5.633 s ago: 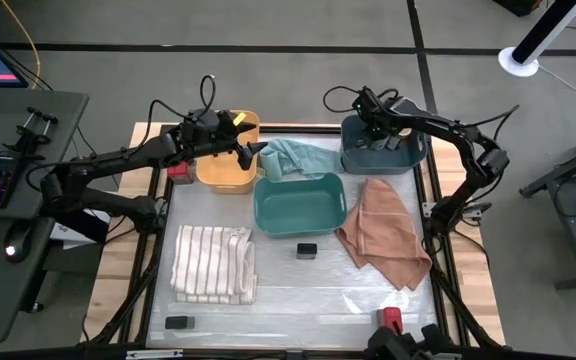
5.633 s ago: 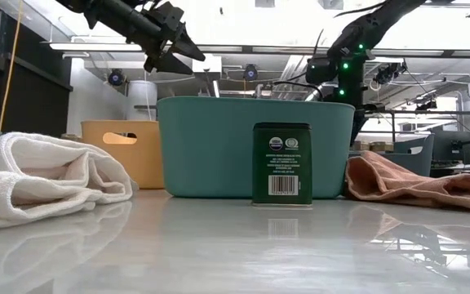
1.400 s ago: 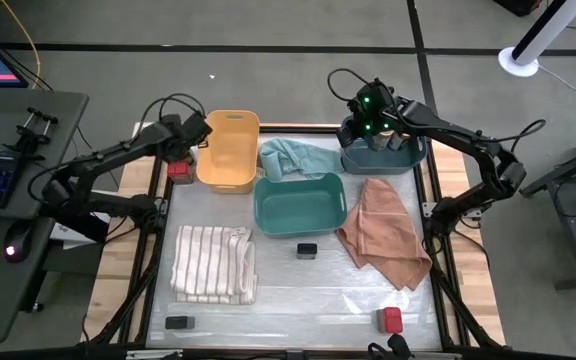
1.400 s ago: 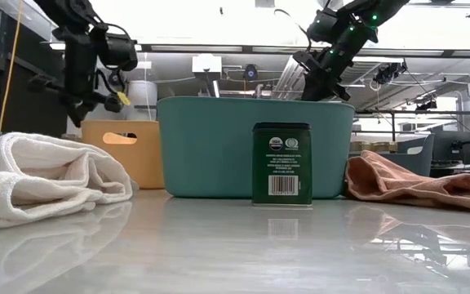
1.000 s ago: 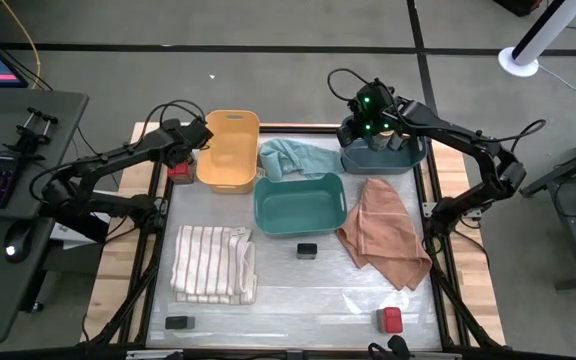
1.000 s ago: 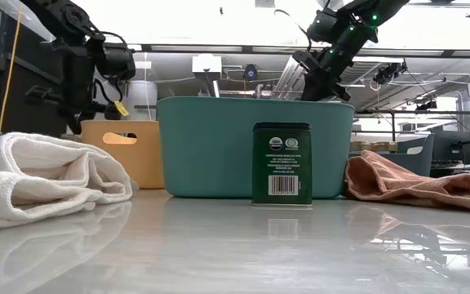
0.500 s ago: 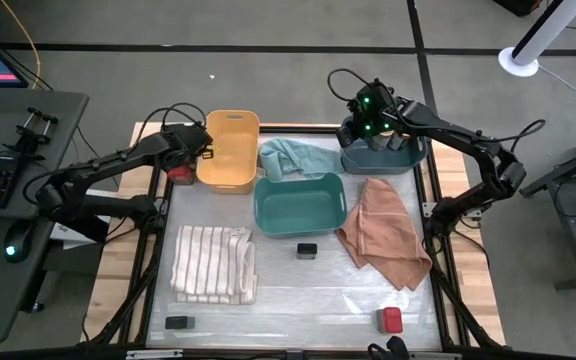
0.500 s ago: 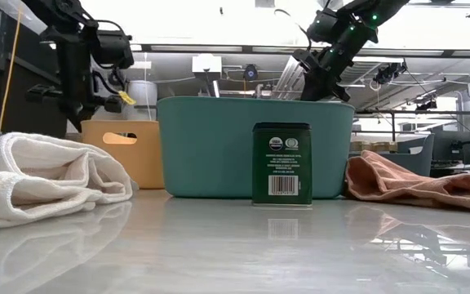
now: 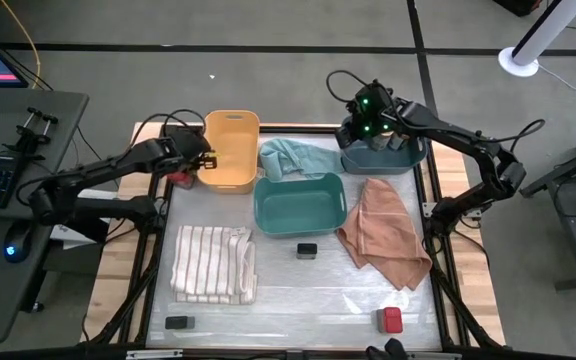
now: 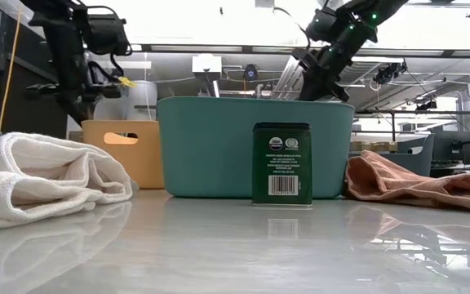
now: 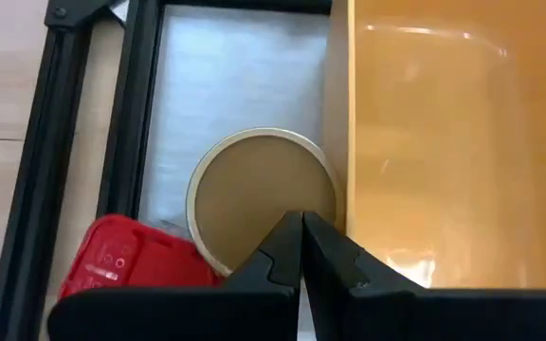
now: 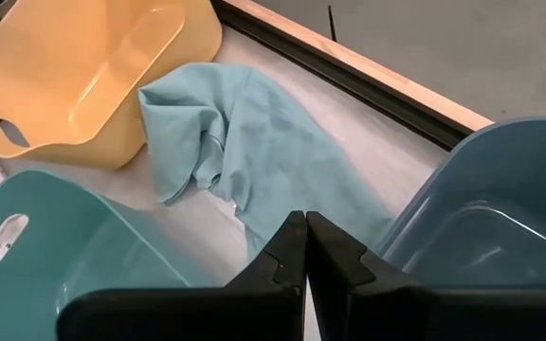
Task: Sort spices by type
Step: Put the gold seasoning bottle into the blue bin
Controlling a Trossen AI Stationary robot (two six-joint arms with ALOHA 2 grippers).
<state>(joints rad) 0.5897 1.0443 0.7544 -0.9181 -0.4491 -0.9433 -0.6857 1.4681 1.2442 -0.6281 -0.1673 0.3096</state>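
Observation:
My left gripper (image 11: 301,220) (image 9: 200,160) is shut and hangs above a round jar with a tan lid (image 11: 259,194). This jar stands on the table beside a red-topped jar (image 11: 126,265) (image 9: 178,177), just left of the yellow bin (image 9: 230,150). My right gripper (image 12: 305,220) (image 9: 352,135) is shut and holds nothing, above the blue-grey bin's (image 9: 383,158) left rim. A black tin (image 10: 281,163) (image 9: 307,250) stands upright in front of the teal bin (image 9: 299,203). Another black tin (image 9: 178,322) and a red-topped jar (image 9: 391,320) sit near the front edge.
A teal cloth (image 12: 254,142) lies between the yellow and blue-grey bins. A striped white cloth (image 9: 214,264) lies at the front left and a tan-pink cloth (image 9: 383,232) at the right. The table's black frame rail (image 11: 140,104) runs close beside the two jars.
My left gripper has moved toward the table's near edge along the yellow bin's left wall, turning as it went, and has closed. It now hangs over the tan-lidded jar.

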